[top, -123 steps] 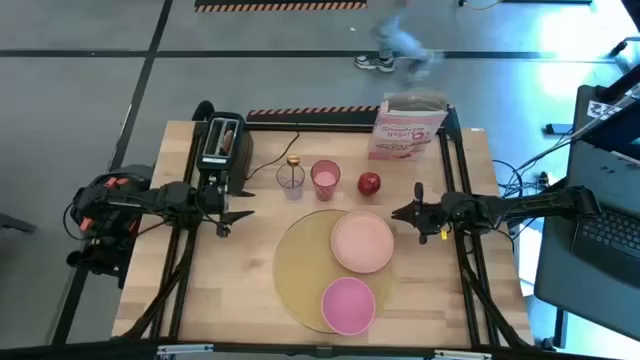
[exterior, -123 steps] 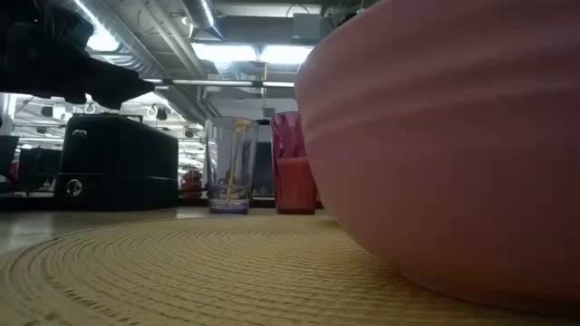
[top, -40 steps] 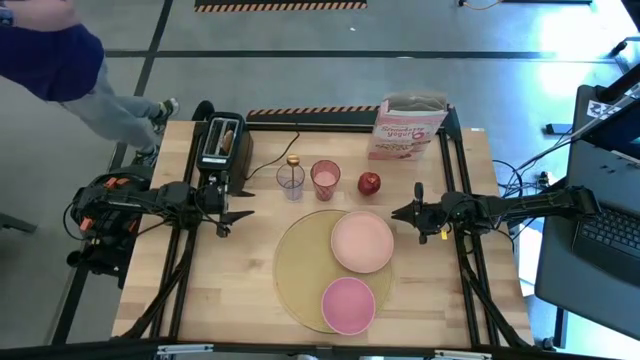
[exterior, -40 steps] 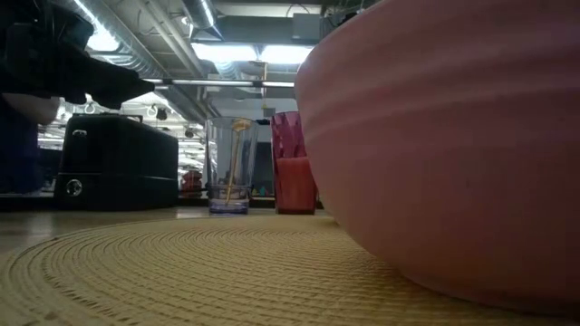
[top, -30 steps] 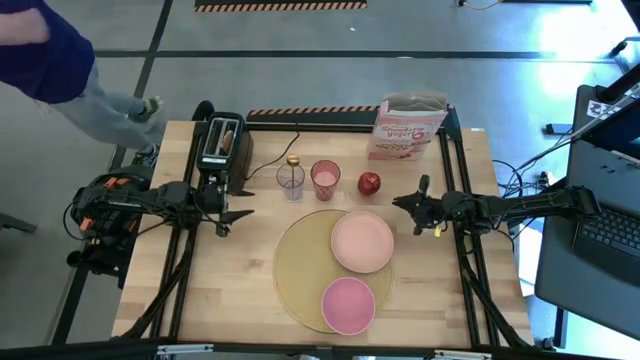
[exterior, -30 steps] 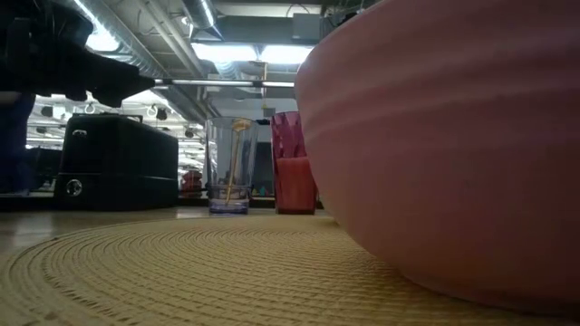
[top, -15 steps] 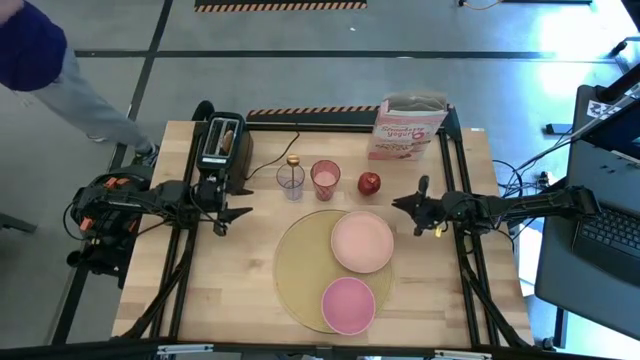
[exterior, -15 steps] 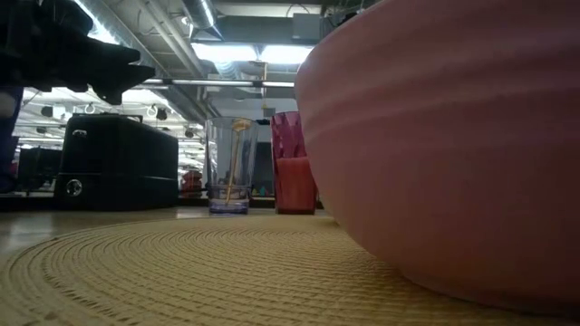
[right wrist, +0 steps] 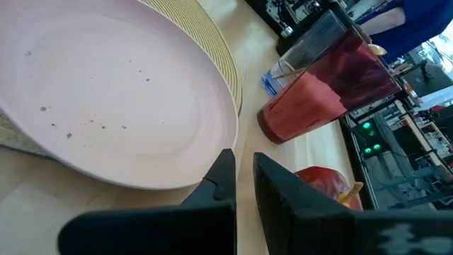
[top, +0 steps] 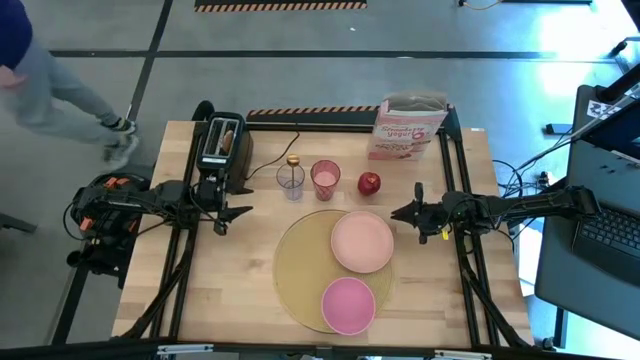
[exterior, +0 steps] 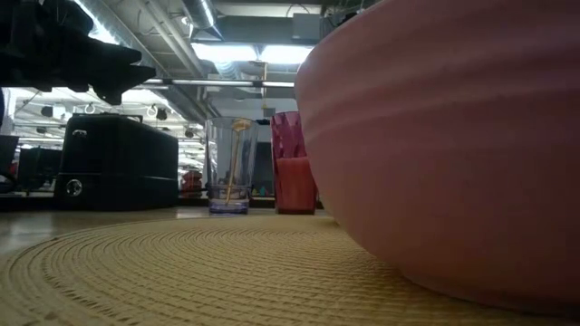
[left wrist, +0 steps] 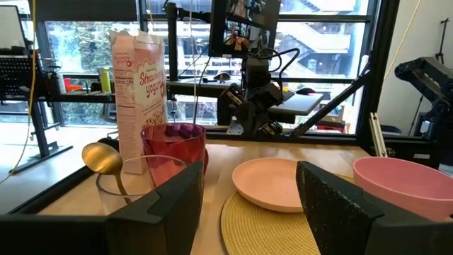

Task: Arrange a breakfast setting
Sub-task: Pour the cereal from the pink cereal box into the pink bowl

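My right gripper [top: 415, 213] hung nearly closed and empty beside the plate [top: 362, 241], the apple [top: 369, 183] just beyond, so reaching without opening wider, I judged, could knock it rolling

Ahead of the left gripper [left wrist: 248, 205], the placemat [left wrist: 265, 230] looks coarsely woven and matt. The plate [right wrist: 106, 106] by the right gripper [right wrist: 241, 177] is smooth and satiny; the apple [right wrist: 322, 185] beyond it glossy. The table [top: 240, 280] is pale wood.
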`<action>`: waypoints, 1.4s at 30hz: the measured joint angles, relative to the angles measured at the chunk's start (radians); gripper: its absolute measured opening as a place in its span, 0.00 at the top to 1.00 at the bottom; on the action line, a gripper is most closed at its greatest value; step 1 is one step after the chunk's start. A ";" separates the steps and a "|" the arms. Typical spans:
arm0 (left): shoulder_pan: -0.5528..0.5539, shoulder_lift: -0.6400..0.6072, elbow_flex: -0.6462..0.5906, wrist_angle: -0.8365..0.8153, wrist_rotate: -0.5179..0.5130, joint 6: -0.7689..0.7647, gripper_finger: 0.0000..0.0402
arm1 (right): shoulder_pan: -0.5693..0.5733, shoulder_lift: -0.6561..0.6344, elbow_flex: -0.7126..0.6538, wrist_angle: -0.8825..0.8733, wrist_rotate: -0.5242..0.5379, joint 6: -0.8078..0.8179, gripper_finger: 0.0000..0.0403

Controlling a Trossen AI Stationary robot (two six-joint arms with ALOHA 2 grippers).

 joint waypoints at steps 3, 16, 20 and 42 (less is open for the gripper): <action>0.000 0.000 0.000 0.007 -0.011 0.000 0.46 | 0.000 0.000 0.000 -0.001 0.017 -0.107 0.94; 0.000 0.000 0.000 0.229 0.022 -0.024 0.46 | 0.000 0.000 0.000 0.211 -0.075 0.169 0.94; 0.000 0.000 0.000 0.286 0.102 -0.025 0.46 | 0.000 0.000 0.000 0.425 -0.080 0.375 0.94; 0.012 0.428 0.358 0.187 0.068 0.245 0.46 | 0.000 0.326 0.441 0.718 -0.210 -0.075 0.94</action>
